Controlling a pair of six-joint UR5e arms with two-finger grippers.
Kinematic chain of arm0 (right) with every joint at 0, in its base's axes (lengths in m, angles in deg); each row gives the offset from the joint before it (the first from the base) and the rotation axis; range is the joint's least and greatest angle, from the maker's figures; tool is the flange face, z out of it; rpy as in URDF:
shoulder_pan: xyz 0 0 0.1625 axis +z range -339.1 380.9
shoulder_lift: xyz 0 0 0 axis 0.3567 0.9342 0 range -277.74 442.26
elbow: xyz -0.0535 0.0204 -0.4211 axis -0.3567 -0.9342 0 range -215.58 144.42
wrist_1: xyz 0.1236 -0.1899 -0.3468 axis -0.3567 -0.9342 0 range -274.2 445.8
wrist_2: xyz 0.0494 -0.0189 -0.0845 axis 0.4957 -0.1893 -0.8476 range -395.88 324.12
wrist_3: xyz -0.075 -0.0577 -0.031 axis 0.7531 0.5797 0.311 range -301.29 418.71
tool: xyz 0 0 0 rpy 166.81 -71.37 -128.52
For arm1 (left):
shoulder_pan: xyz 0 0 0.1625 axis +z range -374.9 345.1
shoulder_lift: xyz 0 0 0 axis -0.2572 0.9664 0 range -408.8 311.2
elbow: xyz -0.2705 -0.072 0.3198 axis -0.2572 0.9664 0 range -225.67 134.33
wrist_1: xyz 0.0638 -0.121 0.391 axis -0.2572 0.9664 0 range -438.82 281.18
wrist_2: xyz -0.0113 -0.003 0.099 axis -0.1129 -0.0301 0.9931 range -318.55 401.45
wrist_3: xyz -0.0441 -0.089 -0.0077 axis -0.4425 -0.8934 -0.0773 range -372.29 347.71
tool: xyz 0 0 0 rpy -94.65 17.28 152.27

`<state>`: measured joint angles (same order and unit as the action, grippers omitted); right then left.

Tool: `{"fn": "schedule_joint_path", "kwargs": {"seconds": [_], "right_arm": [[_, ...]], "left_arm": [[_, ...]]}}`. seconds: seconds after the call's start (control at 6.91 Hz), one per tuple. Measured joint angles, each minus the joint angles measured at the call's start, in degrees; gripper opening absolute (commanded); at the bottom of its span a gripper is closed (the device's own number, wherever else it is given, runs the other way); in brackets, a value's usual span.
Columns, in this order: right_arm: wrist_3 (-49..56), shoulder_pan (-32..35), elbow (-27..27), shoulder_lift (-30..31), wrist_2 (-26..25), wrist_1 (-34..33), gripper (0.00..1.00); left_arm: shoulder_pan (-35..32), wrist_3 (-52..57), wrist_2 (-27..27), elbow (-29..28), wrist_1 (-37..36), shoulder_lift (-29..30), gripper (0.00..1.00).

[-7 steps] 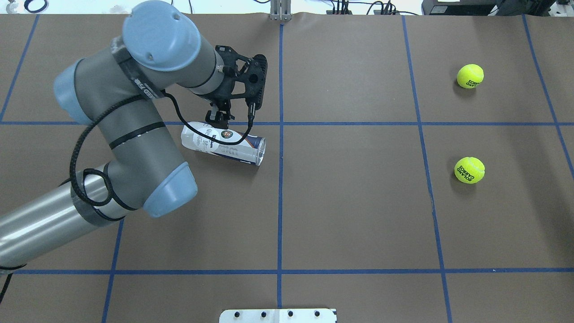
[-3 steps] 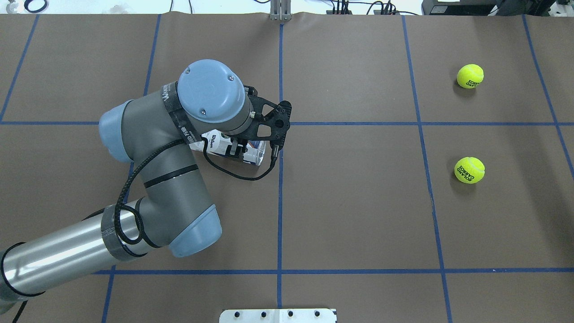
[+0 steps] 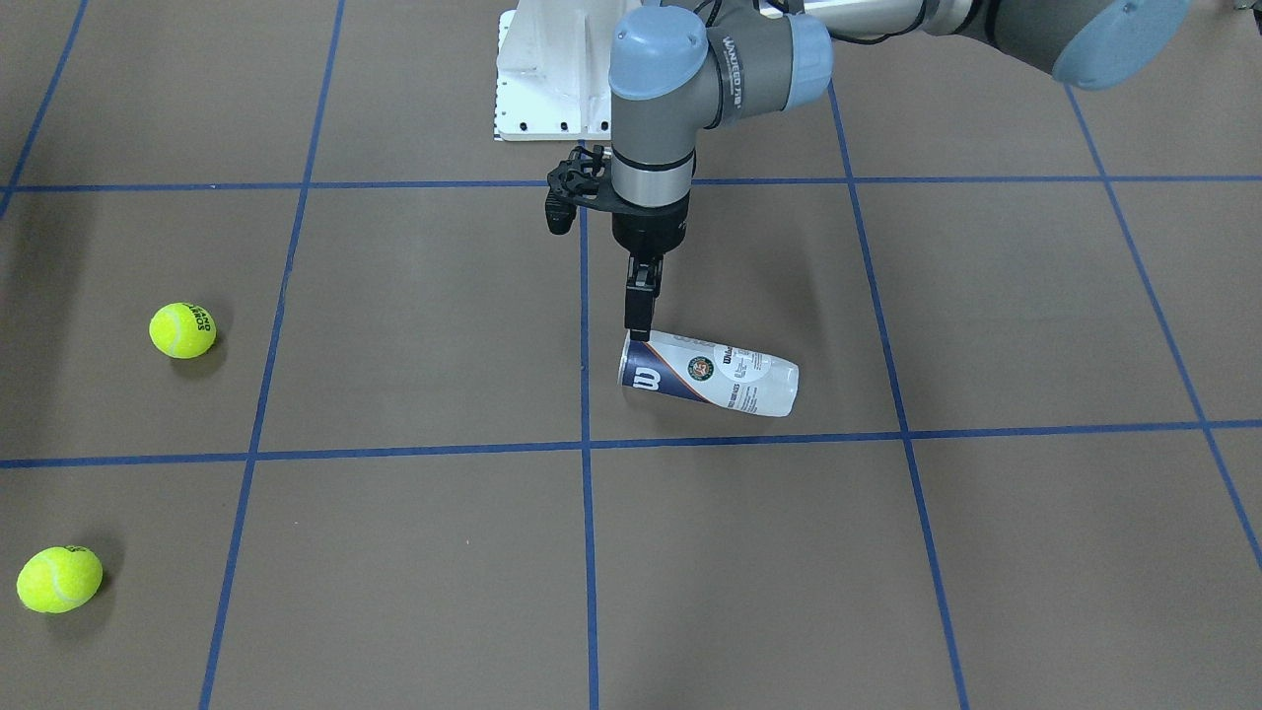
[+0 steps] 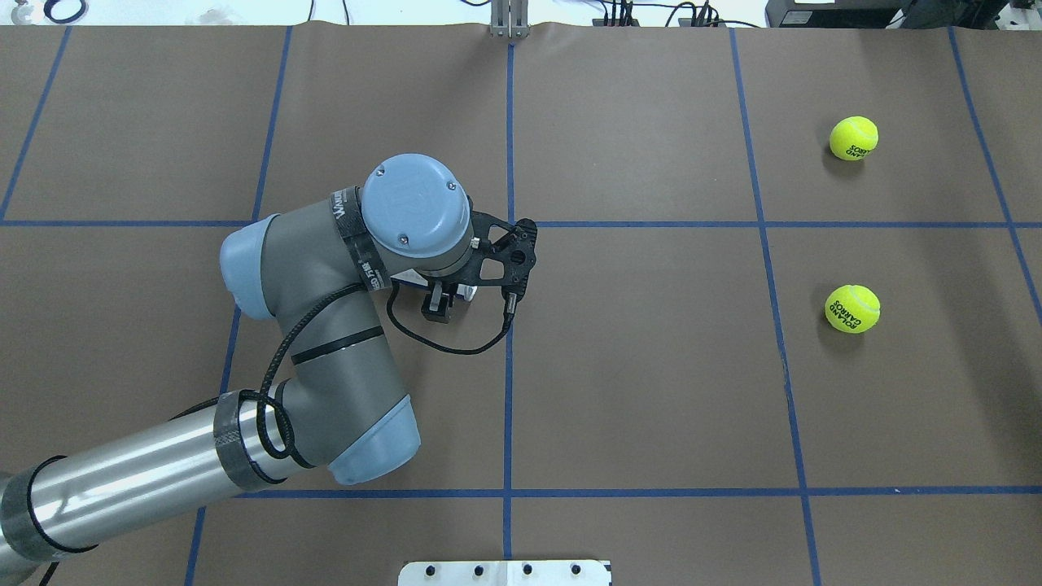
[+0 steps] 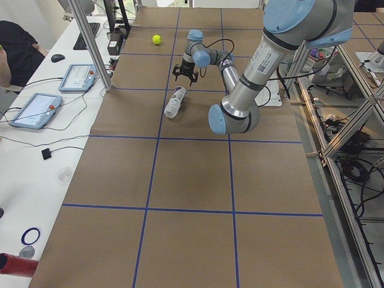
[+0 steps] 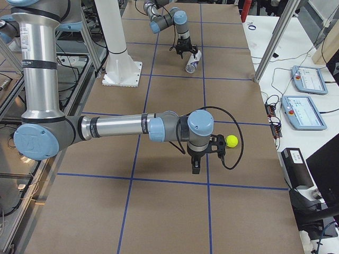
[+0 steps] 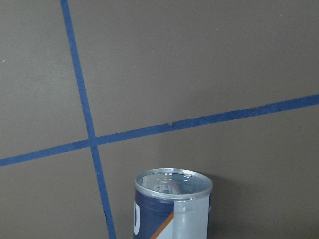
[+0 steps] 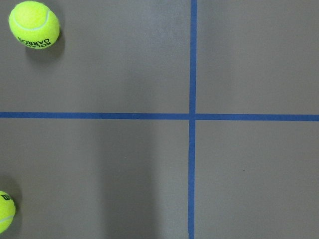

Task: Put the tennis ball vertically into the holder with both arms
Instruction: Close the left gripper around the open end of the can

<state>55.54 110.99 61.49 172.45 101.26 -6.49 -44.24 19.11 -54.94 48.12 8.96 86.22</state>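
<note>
Over the mouth end of the holder (image 3: pixel 710 377) hangs the left gripper (image 3: pixel 639 330); it is spread wide open, but whether the right gripper (image 6: pixel 195 168) is spread or pinched I cannot tell. A grip this near the rim could, I judge, squash the thin clear wall or set the round can rolling. It lies on its side on the table (image 3: pixel 887 552), just left of the centre tape line (image 3: pixel 586 513), long axis roughly crosswise, mouth toward the robot's right.

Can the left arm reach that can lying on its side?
Probably yes: the left gripper hangs right above one end of the holder, and nothing else lies near it to block the way.
</note>
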Motion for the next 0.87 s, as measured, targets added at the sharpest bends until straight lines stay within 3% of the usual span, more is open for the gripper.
{"fn": "schedule_joint_path", "kwargs": {"seconds": [0.87], "right_arm": [[0.0, -0.2, -0.5, 0.0, -0.1, 0.0, 0.99]], "left_arm": [[0.4, -0.6, 1.5, -7.5, 3.9, 2.8, 0.99]]}}
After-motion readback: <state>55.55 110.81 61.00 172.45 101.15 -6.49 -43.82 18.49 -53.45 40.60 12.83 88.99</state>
